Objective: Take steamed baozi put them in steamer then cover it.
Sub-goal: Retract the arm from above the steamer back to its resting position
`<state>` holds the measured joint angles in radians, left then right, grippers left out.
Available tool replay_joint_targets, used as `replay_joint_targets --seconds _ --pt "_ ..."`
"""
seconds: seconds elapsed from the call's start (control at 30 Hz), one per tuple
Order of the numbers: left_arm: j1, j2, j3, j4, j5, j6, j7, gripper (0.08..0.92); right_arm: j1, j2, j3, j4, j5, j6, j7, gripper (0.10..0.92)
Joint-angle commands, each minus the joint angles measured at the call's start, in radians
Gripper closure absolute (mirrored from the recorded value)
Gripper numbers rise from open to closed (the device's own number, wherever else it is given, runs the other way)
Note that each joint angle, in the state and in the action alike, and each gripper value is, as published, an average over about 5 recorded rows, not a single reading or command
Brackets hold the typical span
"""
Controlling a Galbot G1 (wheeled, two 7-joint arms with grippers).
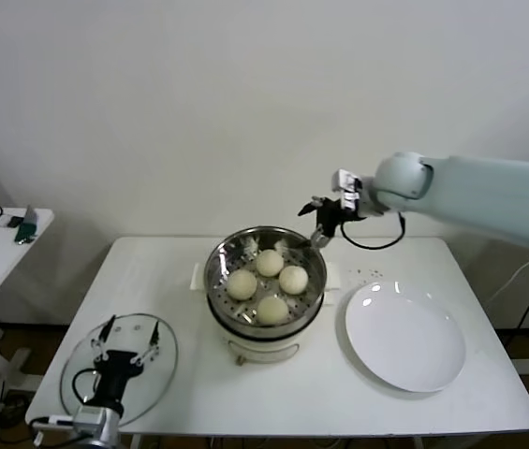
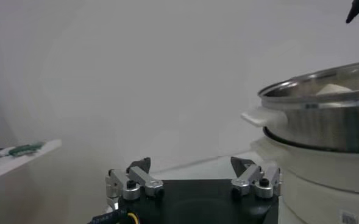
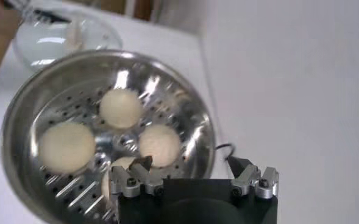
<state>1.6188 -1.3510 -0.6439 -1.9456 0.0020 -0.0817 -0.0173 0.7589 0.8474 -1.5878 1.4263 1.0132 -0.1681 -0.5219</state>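
Observation:
The steamer [image 1: 236, 246] stands mid-table on its cream-white pot base. Four baozi lie in it: one at the back [image 1: 269, 263], one left [image 1: 242, 283], one right [image 1: 293, 279], one in front [image 1: 272, 309]. My right gripper [image 1: 325, 220] hangs open and empty just above the steamer's back right rim. In the right wrist view the gripper [image 3: 191, 165] looks down into the steamer [image 3: 24, 112] at the baozi [image 3: 121, 108]. My left gripper [image 1: 128, 339] is open over the glass lid [image 1: 166, 360] at the front left. In the left wrist view it [image 2: 191, 167] holds nothing.
An empty white plate [image 1: 404, 337] lies right of the steamer. The steamer's wall [image 2: 325, 125] stands close to the left gripper's right side. The lid shows beyond the steamer in the right wrist view [image 3: 45, 42]. A side table [image 1: 2, 243] stands far left.

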Motion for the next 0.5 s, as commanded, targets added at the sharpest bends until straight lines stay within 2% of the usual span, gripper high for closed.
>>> replay_joint_targets --seconds 0.03,0.23,0.5 --pt "-0.005 -0.007 -0.005 0.007 0.03 -0.029 -0.016 0.177 -0.446 -0.387 0.492 0.168 -0.129 0.126 0.236 0.203" --pt "0.0 -0.016 -0.01 0.002 0.046 -0.04 -0.01 0.177 -1.023 -0.448 1.075 0.198 -0.222 0.197 0.278 0.202" --pt "0.007 -0.016 -0.019 -0.018 0.092 -0.017 -0.01 0.177 -1.657 -0.323 1.731 0.254 -0.379 0.224 0.275 0.203"
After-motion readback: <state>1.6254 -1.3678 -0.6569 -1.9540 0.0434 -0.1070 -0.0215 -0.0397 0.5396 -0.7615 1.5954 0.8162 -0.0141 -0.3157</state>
